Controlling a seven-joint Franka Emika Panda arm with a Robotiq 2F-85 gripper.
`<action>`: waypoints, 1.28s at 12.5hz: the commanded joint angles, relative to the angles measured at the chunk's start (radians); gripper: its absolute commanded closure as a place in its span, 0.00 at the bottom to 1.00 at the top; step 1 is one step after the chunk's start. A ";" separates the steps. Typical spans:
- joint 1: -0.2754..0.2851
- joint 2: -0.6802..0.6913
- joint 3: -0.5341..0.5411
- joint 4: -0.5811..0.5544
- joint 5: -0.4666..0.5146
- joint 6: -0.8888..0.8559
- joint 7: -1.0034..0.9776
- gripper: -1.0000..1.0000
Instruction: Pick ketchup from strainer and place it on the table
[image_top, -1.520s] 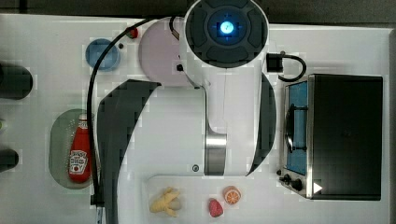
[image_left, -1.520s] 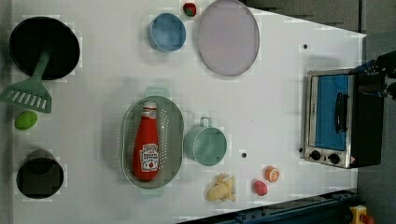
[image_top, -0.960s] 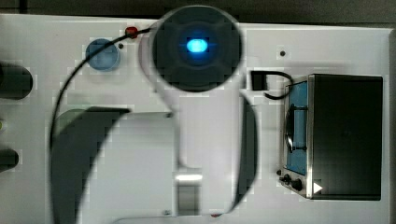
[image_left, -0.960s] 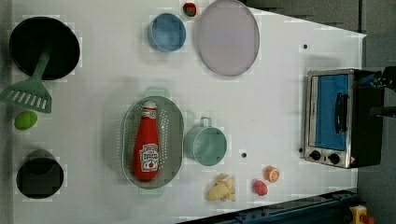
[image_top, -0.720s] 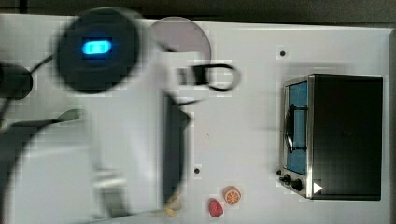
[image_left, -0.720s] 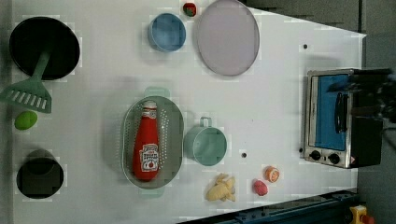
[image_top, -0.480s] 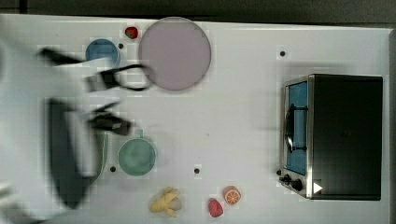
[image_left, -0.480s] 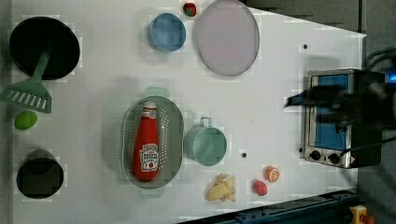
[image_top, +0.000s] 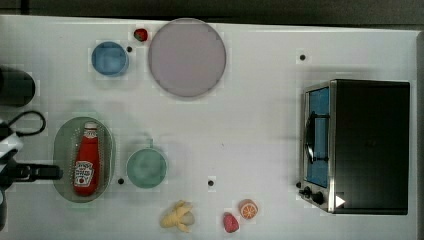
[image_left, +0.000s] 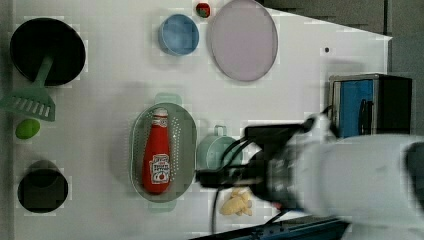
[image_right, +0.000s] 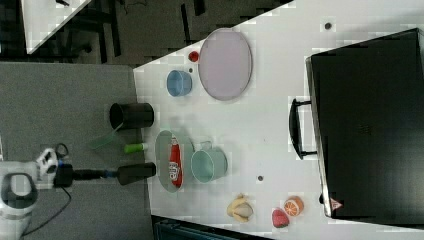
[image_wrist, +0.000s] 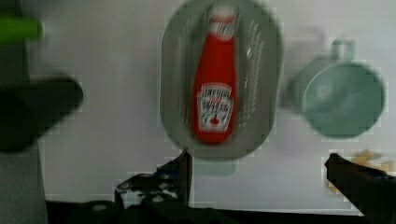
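The red ketchup (image_top: 86, 165) bottle lies flat in the pale green strainer (image_top: 61, 145) on the white table (image_top: 250, 125), near the top view's left edge, its cap toward the blue bowl. In the wrist view the ketchup (image_wrist: 215, 93) and the strainer (image_wrist: 268, 84) lie beyond my gripper (image_wrist: 257, 158). The gripper is open and holds nothing; its two dark fingertips (image_wrist: 184, 165) are spread wide, clear of the bottle. My arm (image_left: 350, 180) reaches in from the left view's right, over the mug (image_left: 217, 150).
A teal mug (image_top: 146, 168) stands right beside the strainer. A blue bowl (image_top: 109, 58), a strawberry (image_top: 140, 34) and a purple plate (image_top: 187, 57) sit farther off. A toaster oven (image_top: 360, 145) is at the top view's right. A banana (image_top: 177, 216) and fruit pieces (image_top: 240, 215) lie near the edge.
My arm has swept from the middle of the top view to its left edge, and into the left view from the right. The ketchup and strainer have not moved.
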 joint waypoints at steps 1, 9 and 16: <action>-0.005 0.056 -0.009 -0.098 -0.021 0.152 0.151 0.00; 0.013 0.230 -0.018 -0.362 -0.170 0.687 0.220 0.00; 0.026 0.401 -0.064 -0.365 -0.239 0.797 0.262 0.00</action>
